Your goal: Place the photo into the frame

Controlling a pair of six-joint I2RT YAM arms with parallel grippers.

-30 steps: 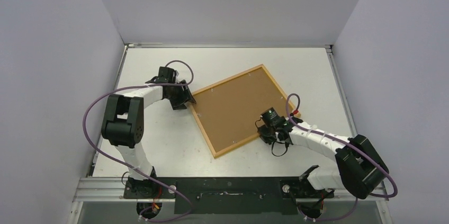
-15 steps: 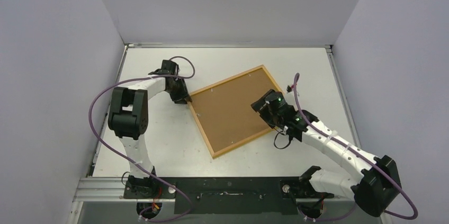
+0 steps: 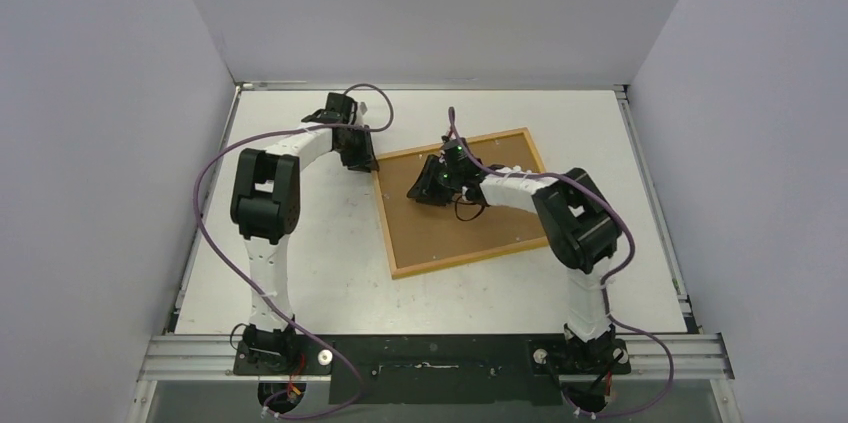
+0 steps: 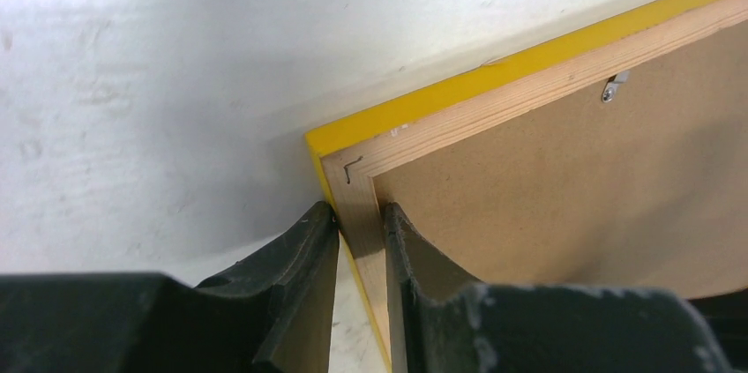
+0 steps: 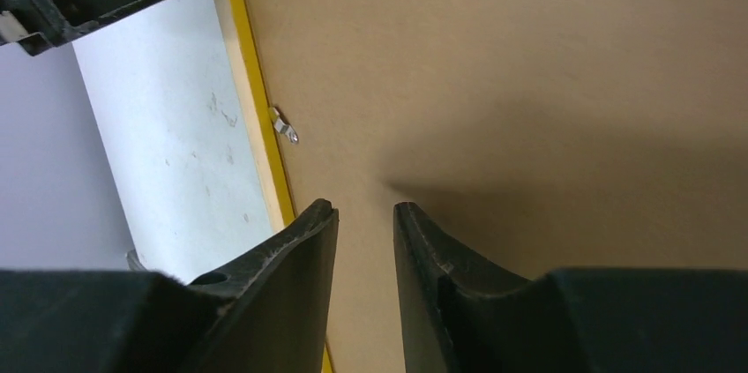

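— What's the biggest thing on that white table (image 3: 300, 273)?

— The frame (image 3: 470, 255). It lies flat and face down, set askew toward the far side, between the two arms. It's a thin rectangle. The back is pale wood with a straight grain, and the outer edge is painted bright yellow.

— And the brown sheet inside it?

— That's a backing board (image 3: 490, 228). It's smooth and matte, and it fills the whole opening.

— Where are the fingers in all this?

— The left gripper (image 4: 357, 232) is at the frame's far-left corner. Its black fingers straddle the wood rim just beside that corner. One is outside against the yellow edge and one is inside on the board, and they're pinched narrow on the rim.

— And the other arm?

— The right gripper (image 5: 364, 214) is over the board, near the frame's left rim. Its fingers are drawn close, with only a slim gap and nothing in it. A soft shadow falls on the board just past the tips. I can't tell whether they touch it.

— Anything smaller?

— There's a little bent metal tab (image 5: 285, 125) at the inner rim, lapping onto the board. A thin wire staple (image 4: 351, 167) is sunk in the corner joint.
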